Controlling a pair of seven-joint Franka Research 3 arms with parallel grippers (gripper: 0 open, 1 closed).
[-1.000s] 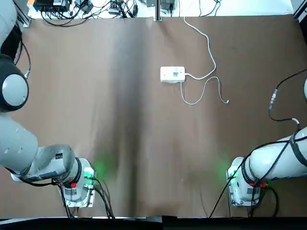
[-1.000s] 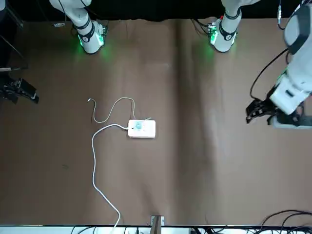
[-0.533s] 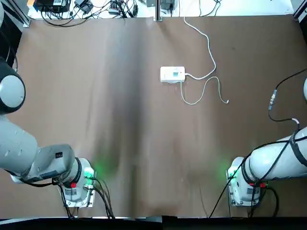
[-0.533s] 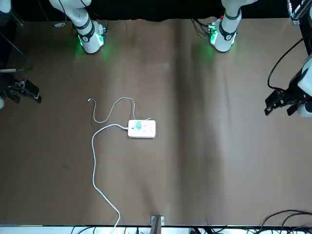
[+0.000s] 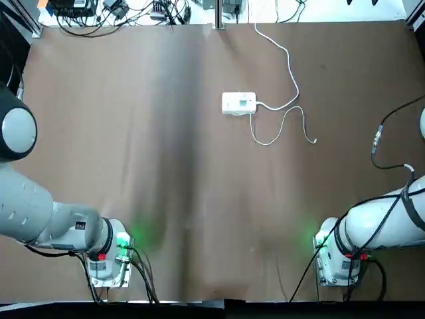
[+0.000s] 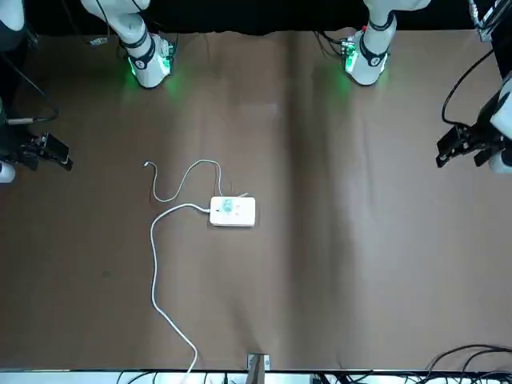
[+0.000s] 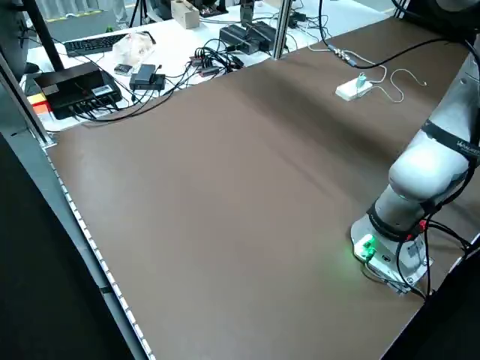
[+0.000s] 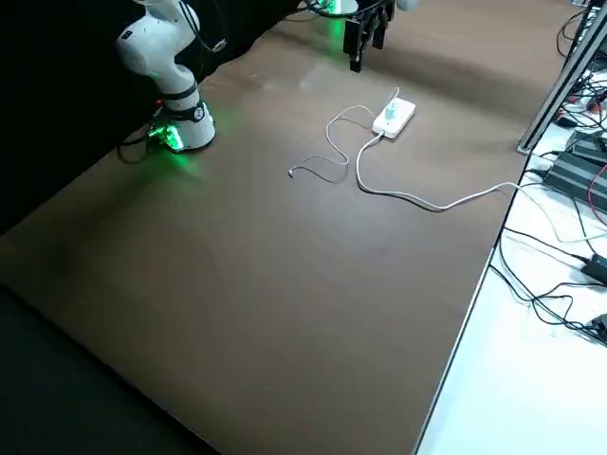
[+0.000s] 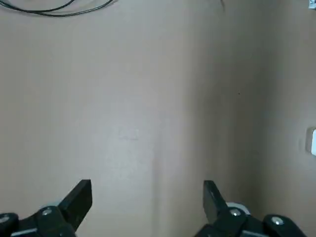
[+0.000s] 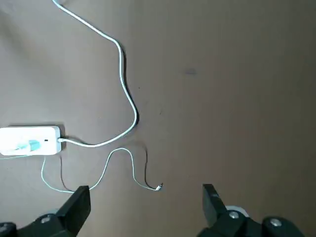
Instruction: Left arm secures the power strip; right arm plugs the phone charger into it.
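The white power strip (image 5: 232, 104) (image 6: 242, 212) lies alone on the brown table, toward its far middle. The teal phone charger (image 5: 244, 103) (image 6: 227, 207) (image 10: 29, 145) stands on top of it, and its thin white cable (image 5: 275, 133) loops away to a loose end. Neither arm touches them. In the front view my left gripper (image 6: 460, 154) hovers at the picture's right edge. My right gripper (image 6: 58, 154) hovers at the picture's left edge. In the wrist views the left gripper (image 9: 148, 197) and the right gripper (image 10: 145, 200) are both open with nothing between the fingers.
The strip's thick white cord (image 5: 289, 66) runs to the table's far edge. A black cable with a grey connector (image 5: 377, 136) hangs by the right arm. Behind a metal post (image 5: 217, 16), a white bench (image 7: 75, 86) holds boxes and cables.
My left gripper has drawn outward to the robot's left and back toward its base. The right gripper shifted only slightly. Strip and charger have not moved.
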